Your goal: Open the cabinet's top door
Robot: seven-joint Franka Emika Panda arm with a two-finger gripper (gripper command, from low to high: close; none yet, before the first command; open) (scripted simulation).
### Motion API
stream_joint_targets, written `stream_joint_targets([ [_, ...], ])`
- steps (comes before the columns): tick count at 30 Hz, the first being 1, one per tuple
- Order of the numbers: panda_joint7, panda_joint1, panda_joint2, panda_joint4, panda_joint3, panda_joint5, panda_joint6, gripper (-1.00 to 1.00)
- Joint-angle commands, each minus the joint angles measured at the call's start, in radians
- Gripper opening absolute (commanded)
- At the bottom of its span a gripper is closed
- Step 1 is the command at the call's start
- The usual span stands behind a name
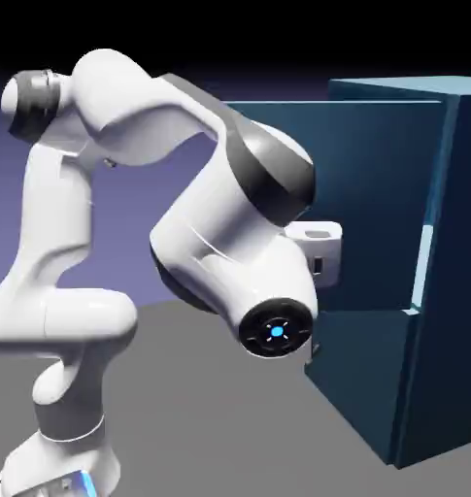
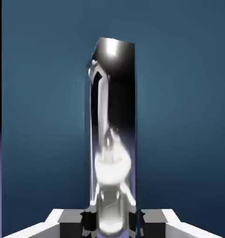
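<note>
One end effector (image 2: 112,224) is clamped on the upright silver handle (image 2: 112,139) of the top door (image 1: 370,194), which stands swung out from the cabinet (image 1: 453,262), above the lower panel (image 1: 360,359), partly behind the arm (image 1: 219,214).

The exterior view is taken from a fixed spot beside the arm (image 1: 195,209), with the cabinet (image 1: 448,243) seen at the exterior view's right and the floor (image 1: 219,417) below. Most of the arm is framed, and the cabinet is cut off by the right edge. The hand view is taken from the hand (image 1: 317,252), facing along the gripper (image 2: 112,221) toward the door (image 2: 183,116), from close in. The handle (image 2: 116,102) is shown large near the middle. The door (image 1: 365,194) is shared by both views.
</note>
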Motion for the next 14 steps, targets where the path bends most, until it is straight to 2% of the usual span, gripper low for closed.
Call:
stream_joint_targets([
  [1,-0.005,-0.002,-0.036,0.029,0.011,-0.025,0.004,-1.0],
  [12,0.035,0.039,-0.434,0.348,0.105,-0.261,0.03,-1.0],
  [13,0.035,0.039,-0.434,0.348,0.105,-0.261,0.03,1.0],
  [14,0.035,0.039,-0.434,0.348,0.105,-0.261,0.03,1.0],
])
